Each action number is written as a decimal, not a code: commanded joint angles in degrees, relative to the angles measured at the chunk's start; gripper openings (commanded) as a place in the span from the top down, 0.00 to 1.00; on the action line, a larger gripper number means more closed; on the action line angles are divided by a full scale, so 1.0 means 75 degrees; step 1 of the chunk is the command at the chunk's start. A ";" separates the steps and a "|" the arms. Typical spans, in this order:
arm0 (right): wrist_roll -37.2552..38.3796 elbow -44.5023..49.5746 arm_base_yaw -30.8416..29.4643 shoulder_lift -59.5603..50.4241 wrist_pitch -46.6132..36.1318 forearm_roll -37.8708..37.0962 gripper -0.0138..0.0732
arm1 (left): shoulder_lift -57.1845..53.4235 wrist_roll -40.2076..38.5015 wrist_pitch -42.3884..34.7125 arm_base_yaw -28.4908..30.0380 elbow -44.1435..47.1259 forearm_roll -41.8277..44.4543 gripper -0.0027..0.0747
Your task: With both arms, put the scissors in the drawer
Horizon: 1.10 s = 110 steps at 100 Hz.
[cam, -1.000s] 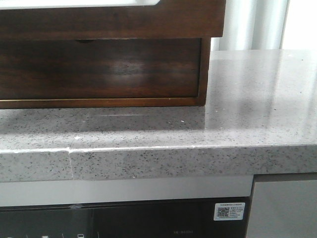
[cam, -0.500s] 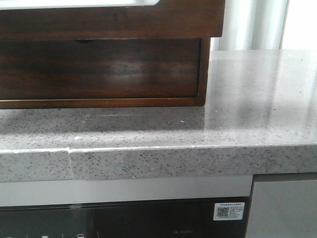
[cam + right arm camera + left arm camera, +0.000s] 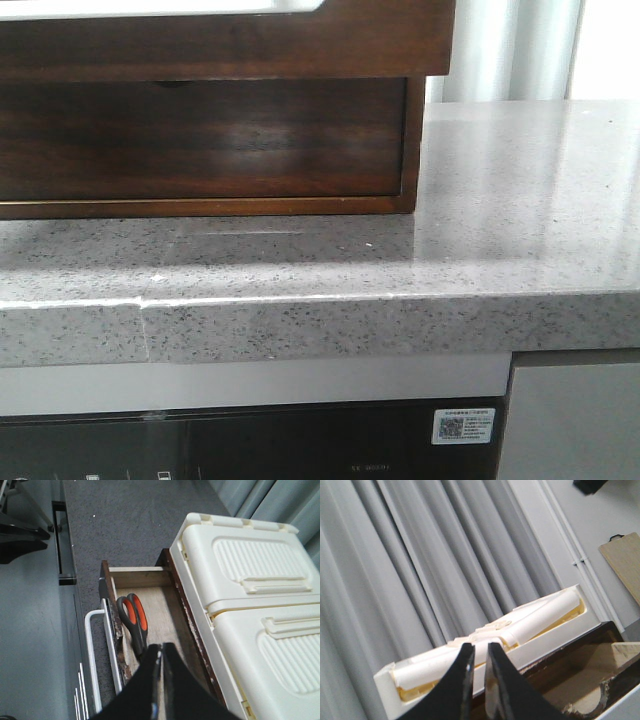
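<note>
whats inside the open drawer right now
The scissors lie on the pale floor of the drawer. The right end effector covers their blade tips and the drawer's near end.

No visible change in front view

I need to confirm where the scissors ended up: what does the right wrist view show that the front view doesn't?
Only the right wrist view shows the scissors lying inside the open drawer, the cream lidded box beside it, and the right gripper above the blades, fingers nearly together. Only the front view shows the drawer's glossy front from outside and the cabinet below the counter. Both show the drawer and the speckled grey countertop.
</note>
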 commanded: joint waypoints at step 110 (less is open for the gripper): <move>0.3742 0.9047 -0.0096 -0.8100 -0.5355 -0.2997 0.96 | -0.1234 -0.0315 0.1874 -0.0060 -0.0208 -0.1577 0.96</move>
